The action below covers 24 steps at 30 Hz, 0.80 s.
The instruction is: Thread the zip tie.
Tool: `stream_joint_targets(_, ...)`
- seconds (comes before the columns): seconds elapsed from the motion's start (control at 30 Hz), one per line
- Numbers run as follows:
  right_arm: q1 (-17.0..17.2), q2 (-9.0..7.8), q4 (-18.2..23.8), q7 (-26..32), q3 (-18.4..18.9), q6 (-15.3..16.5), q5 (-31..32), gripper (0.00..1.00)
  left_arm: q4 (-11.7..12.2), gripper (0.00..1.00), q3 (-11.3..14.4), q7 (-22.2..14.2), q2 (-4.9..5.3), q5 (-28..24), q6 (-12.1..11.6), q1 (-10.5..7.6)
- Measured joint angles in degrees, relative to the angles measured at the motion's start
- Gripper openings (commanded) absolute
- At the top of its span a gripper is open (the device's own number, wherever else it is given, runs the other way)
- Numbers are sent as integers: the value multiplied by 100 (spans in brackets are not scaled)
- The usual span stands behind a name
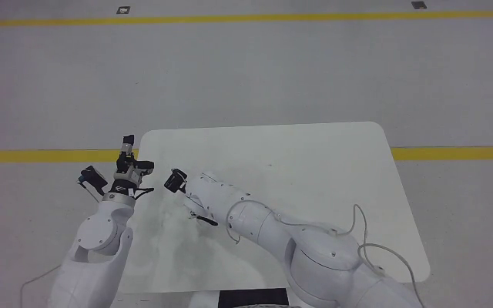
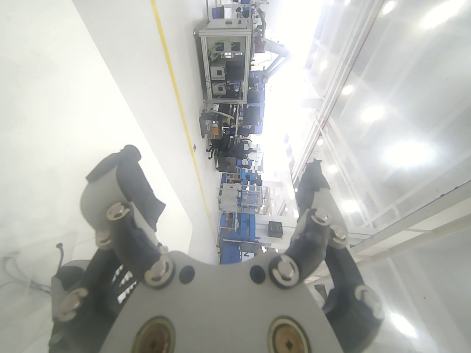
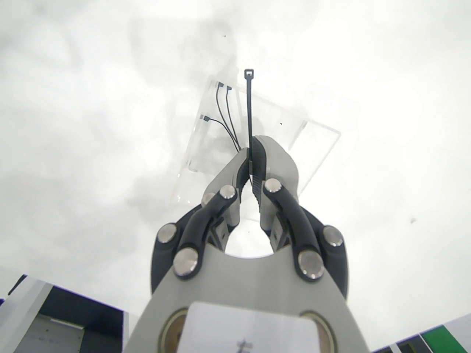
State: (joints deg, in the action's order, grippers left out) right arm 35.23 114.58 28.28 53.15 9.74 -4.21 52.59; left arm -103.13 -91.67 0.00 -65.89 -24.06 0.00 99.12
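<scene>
right fingers [image 3: 279,161] clamp black zip tie [image 3: 250,111] near clear tray [image 3: 316,145]; left fingers [image 2: 121,181] spread wide.

Grey floor [image 1: 246,77], yellow lines [image 1: 246,18].

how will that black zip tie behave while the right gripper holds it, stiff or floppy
Probably fairly stiff: the zip tie stands straight out from the shut right gripper without drooping. Likely very light, being so thin. Its narrow strap may pivot or slip in that grip if its head is pushed.
</scene>
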Motion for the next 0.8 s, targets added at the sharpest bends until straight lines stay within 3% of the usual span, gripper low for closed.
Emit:
stream_joint_targets(0.33, -13, -37, 238, 69, 0, -336, 91, 0, 0, 100, 0, 0, 0, 0, 0, 0)
stream_joint_targets(0.57, -42, -79, 304, -159, 0, -354, -152, 0, 0, 100, 0, 0, 0, 0, 0, 0)
stream_joint_targets(0.8, -121, -133, 295, -533, 51, -175, -416, 0, 0, 100, 0, 0, 0, 0, 0, 0)
